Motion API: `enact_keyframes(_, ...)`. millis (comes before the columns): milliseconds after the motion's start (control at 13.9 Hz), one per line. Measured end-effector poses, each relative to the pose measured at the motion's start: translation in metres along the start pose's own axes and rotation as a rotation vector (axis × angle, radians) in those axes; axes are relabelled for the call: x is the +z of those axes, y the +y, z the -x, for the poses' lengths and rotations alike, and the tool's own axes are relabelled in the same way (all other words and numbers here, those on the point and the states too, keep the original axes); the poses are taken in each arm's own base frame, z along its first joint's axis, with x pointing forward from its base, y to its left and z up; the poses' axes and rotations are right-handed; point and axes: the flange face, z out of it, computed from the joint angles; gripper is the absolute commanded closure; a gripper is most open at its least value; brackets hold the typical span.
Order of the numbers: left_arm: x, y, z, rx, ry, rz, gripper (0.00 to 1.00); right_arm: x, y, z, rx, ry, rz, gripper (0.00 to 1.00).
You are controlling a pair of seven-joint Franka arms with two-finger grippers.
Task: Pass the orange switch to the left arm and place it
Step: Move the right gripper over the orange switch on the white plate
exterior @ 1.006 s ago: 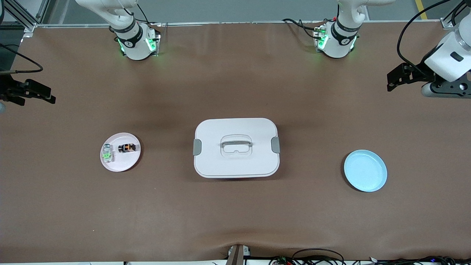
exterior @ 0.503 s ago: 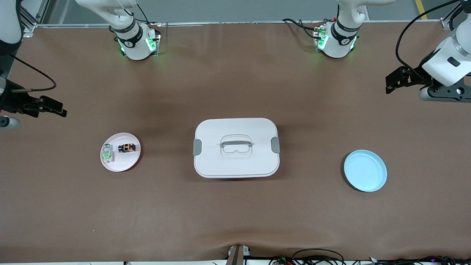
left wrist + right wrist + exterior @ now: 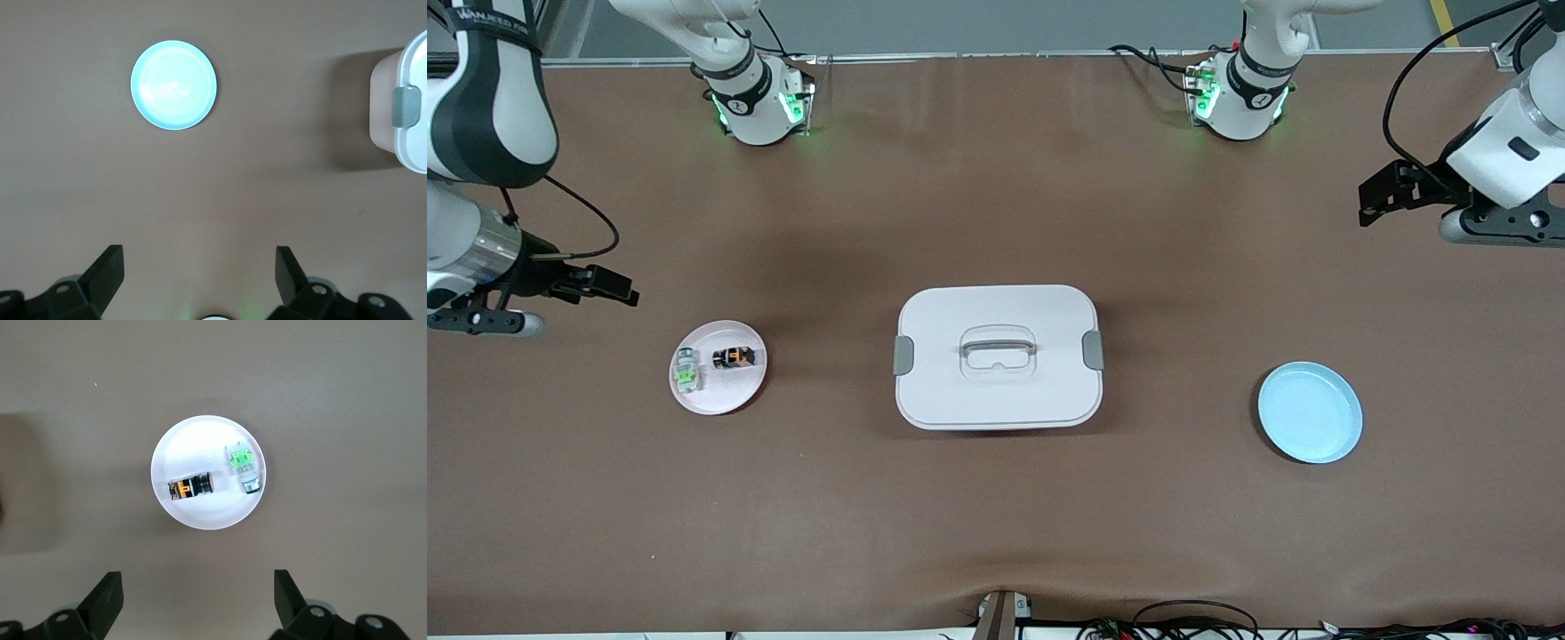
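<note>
Front view: the tiny black blocky orange switch (image 3: 734, 357) lies on its side on the round pink plate (image 3: 729, 396), beside a small clear component with a green mark (image 3: 686, 372), toward the right arm's end of the table. The large white lidded box (image 3: 998, 356) sits mid-table between that plate and the empty round blue plate (image 3: 1310, 412). The right gripper (image 3: 609, 290) hangs over bare brown mat near the pink plate; the left gripper (image 3: 1380, 196) waits over the mat at the other end.

Left wrist view: fingers spread wide, nothing held, blue plate in sight.

Right wrist view: fingers parted and empty above the switch (image 3: 189, 486), which looks light, rigid and smooth; pinching across its short black body seems best, clear of its neighbour
</note>
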Motion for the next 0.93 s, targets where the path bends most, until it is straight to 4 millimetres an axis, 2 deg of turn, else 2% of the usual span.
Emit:
enact_keyframes(359, 0.0, 0.001, 0.0, 0.001, 0.001, 0.0, 0.0, 0.05, -0.005, 0.009, -0.009, 0.035, 0.008, 0.0)
enact_keyframes(719, -0.001, 0.001, 0.0, 0.001, 0.002, 0.0, 0.0, 0.076, -0.024, 0.013, -0.042, 0.046, 0.014, 0.0)
enact_keyframes(934, -0.002, 0.001, 0.0, 0.001, 0.003, 0.0, 0.0, 0.102, -0.027, 0.011, -0.049, 0.067, 0.021, 0.0)
